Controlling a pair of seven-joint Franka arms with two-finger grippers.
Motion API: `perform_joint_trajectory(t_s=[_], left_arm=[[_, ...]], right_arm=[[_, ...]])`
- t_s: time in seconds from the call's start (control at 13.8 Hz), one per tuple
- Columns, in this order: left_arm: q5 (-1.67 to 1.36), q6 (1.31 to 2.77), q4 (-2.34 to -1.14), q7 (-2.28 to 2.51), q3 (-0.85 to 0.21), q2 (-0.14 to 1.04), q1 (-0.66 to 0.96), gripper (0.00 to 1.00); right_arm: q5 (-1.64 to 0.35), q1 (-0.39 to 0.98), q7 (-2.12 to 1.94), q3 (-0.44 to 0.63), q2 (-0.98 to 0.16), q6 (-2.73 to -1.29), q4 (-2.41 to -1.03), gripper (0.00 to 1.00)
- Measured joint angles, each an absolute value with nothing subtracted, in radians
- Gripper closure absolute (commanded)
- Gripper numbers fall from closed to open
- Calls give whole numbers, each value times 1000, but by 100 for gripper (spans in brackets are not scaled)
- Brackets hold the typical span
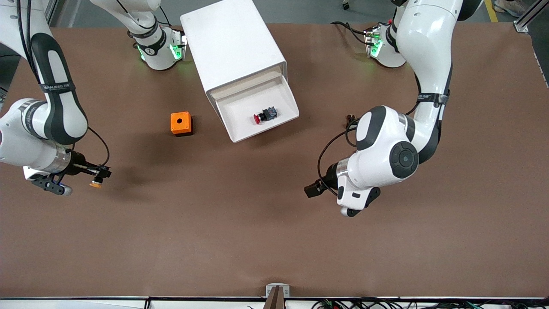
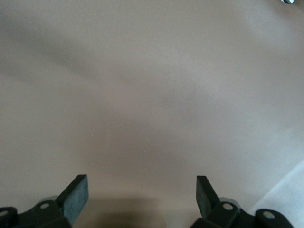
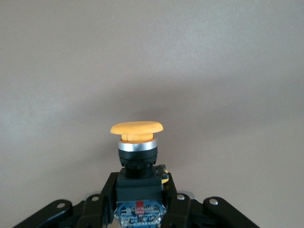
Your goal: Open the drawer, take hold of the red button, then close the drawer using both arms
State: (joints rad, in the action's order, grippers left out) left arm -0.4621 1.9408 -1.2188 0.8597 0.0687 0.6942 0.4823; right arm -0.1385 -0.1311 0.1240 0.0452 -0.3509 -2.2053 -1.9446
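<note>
The right end effector [image 1: 99, 175] is clamped on a switch with an orange-yellow cap [image 3: 137, 128], gripping its black body over the bench [image 1: 240, 240] at the right arm's end. The left end effector [image 2: 142, 199] hangs over bare bench with its fingers [image 2: 76, 194] spread wide, holding nothing. The drawer [image 1: 257, 112] of the white cabinet [image 1: 231, 45] stands pulled out, and the red-capped button [image 1: 265, 115] lies on its side inside it. An orange cube [image 1: 181, 123] sits beside the cabinet.

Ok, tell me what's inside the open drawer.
The open drawer holds only the button with the red cap, lying on its side. The drawer's back part sits under the cabinet, hidden.
</note>
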Motion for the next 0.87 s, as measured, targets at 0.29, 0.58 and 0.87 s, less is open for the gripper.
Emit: perform_joint_trajectory(t_s=[0.29,0.58,0.87], left_arm=[[-462,1942,-1222,860,69,694,482,0],[-462,1945,-1227,860,69,695,482,0],[-462,1950,-1229,860,69,696,482,0]], right_arm=[[-134,-112,186,44,-351,-2205,-1946,100],[-134,-108,191,45,-351,-2205,-1947,100],[-98,-111,190,49,-356,-2248,-1948,100]])
